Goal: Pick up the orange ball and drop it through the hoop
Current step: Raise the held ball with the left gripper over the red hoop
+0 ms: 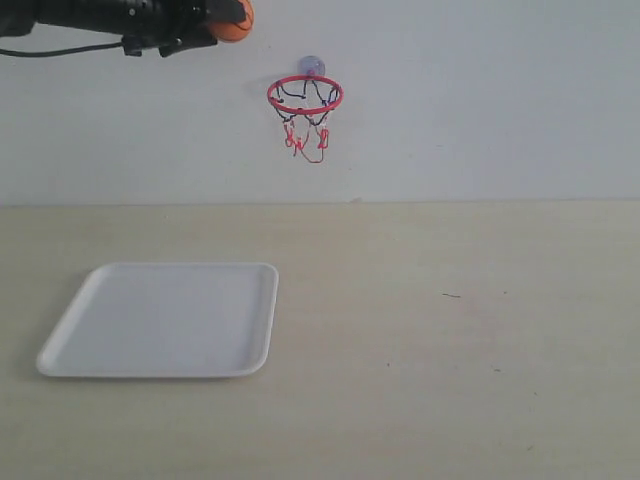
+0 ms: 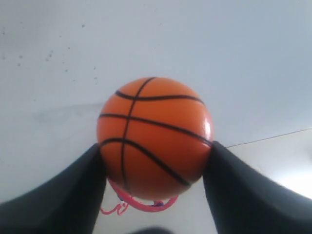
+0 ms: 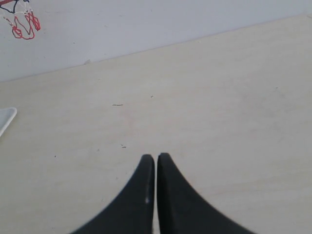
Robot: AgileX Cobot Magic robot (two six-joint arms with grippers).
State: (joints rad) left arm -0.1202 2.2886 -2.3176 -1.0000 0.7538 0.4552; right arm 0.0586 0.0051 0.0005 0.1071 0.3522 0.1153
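The orange ball [image 1: 236,20] is held high at the top left of the exterior view, up and to the left of the hoop [image 1: 304,96], which sticks to the white wall by a bluish suction cup [image 1: 311,66]. My left gripper [image 1: 222,25] is shut on the ball. In the left wrist view the ball [image 2: 154,136] fills the space between both black fingers [image 2: 73,195], and part of the hoop's red ring [image 2: 146,204] shows past it. My right gripper [image 3: 156,158] is shut and empty over the table; the hoop's net [image 3: 22,22] shows in the corner of its view.
A white tray [image 1: 165,320] lies empty on the beige table [image 1: 450,340] at the left front. Its corner [image 3: 6,117] shows in the right wrist view. The white wall [image 1: 480,100] rises behind the table.
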